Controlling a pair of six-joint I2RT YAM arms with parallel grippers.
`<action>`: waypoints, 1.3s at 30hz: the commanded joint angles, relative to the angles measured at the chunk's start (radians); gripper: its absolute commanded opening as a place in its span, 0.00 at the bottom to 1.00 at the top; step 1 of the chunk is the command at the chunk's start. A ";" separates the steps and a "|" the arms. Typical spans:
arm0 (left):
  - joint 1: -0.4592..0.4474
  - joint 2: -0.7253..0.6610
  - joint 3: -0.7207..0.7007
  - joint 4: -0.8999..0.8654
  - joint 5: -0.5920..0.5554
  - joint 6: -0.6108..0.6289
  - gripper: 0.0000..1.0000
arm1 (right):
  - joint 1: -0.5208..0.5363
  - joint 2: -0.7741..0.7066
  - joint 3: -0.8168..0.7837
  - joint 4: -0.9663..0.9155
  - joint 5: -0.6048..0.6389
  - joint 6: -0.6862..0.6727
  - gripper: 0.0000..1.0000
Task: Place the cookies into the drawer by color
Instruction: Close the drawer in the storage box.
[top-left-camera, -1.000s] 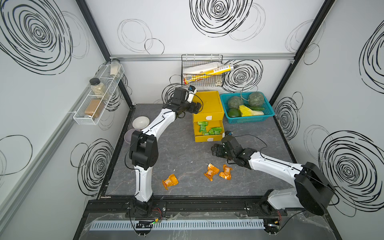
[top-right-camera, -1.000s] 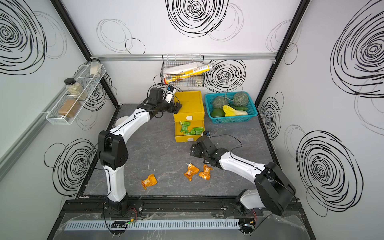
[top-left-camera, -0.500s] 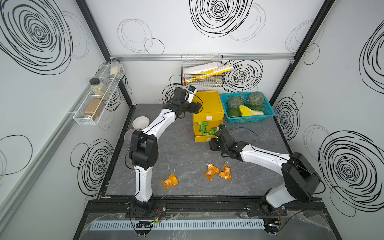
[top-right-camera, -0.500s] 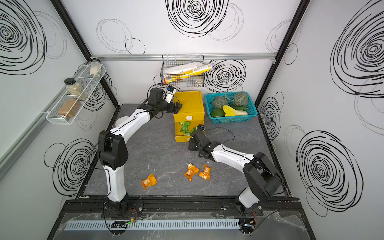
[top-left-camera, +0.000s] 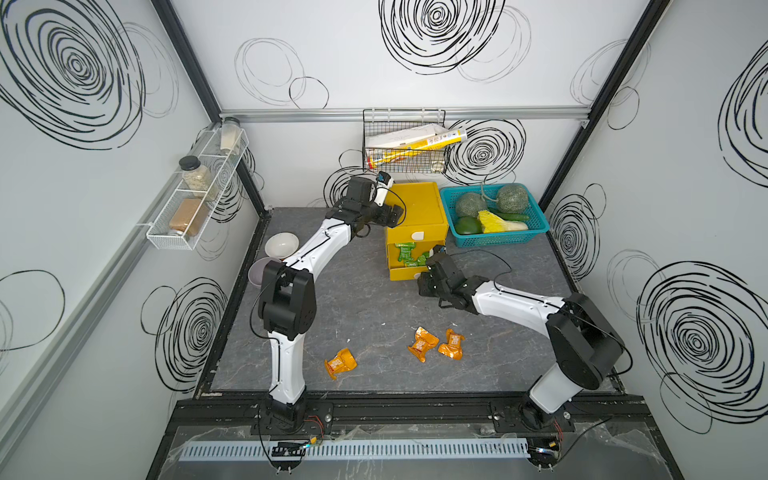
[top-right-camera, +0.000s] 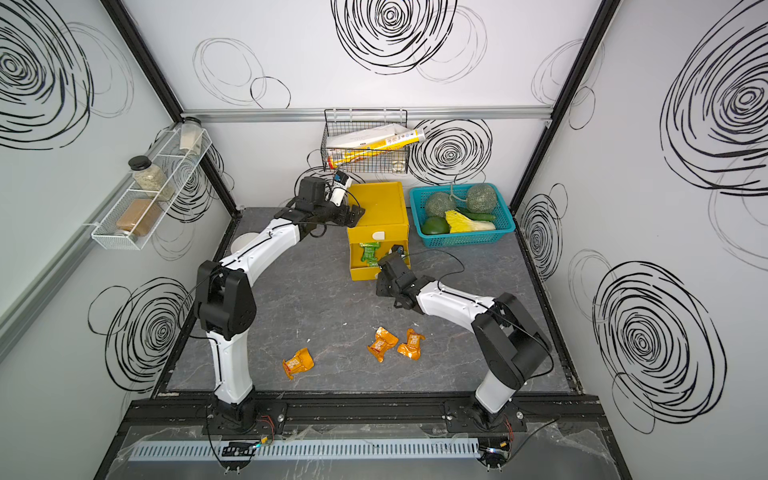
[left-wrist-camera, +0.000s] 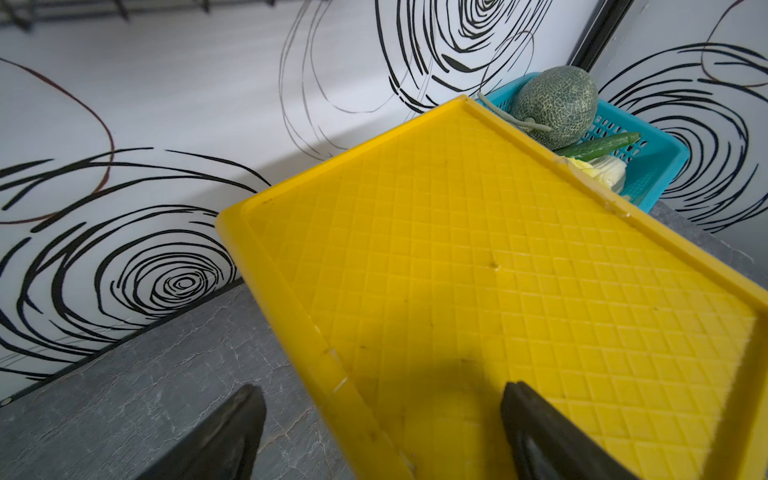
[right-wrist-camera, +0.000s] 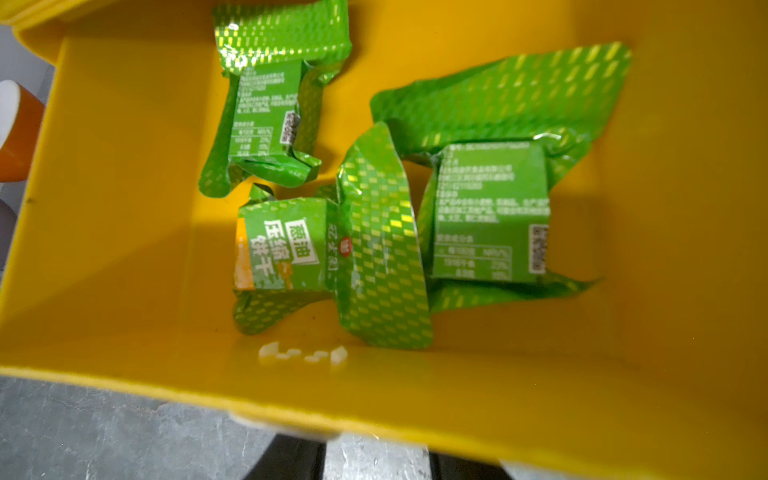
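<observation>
three green foil packets (right-wrist-camera: 270, 116) in yellow plastic drawer (right-wrist-camera: 124, 208), labels legible right wrist only; right gripper (right-wrist-camera: 374, 457) closure unclear; left gripper (left-wrist-camera: 382, 415) wide, empty.

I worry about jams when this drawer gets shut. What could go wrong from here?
One green packet seems to have a foil flap sticking up in the open drawer; it may snag on the frame above when pushed in. The left gripper straddles the top edge of the cabinet with jaws open, so a push from the right gripper at the drawer front might slide the cabinet back.
</observation>
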 joint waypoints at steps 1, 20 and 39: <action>0.015 0.003 -0.036 -0.078 -0.014 0.010 0.95 | -0.010 0.032 0.055 0.040 0.010 -0.039 0.41; 0.025 -0.008 -0.039 -0.071 0.003 0.006 0.94 | -0.030 0.081 0.041 0.316 0.089 -0.043 0.21; 0.033 -0.007 -0.033 -0.075 0.014 0.005 0.94 | -0.042 0.171 -0.005 0.575 0.113 -0.133 0.21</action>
